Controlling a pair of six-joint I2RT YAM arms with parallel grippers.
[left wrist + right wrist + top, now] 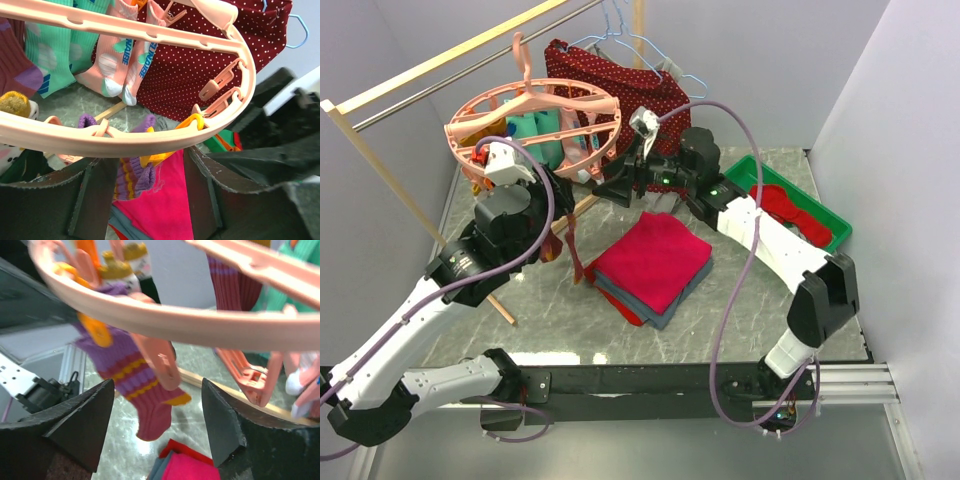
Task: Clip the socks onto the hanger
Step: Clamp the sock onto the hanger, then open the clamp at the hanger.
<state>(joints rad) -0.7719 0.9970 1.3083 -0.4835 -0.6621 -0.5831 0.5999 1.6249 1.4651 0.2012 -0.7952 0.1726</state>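
Hanger (pixel 125 142): we see it at the back left, both arms at its near rim.
Purple-striped sock (pixel 145 390): hangs from that rim beside an orange clip (pixel 95 330).
Left gripper (pixel 145 157): fingers apart below the rim, clamping nothing.
Right gripper (pixel 157 385): fingers apart either side of the sock, clear of it.
Left wrist view: pink socks (pixel 125 60) clipped farther in.
Overhead view: folded red stack (pixel 655 260) on the table.

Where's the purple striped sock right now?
In the right wrist view the purple striped sock hangs left of centre from the outer ring of the pink hanger, by an orange clip, above the folded red cloth.
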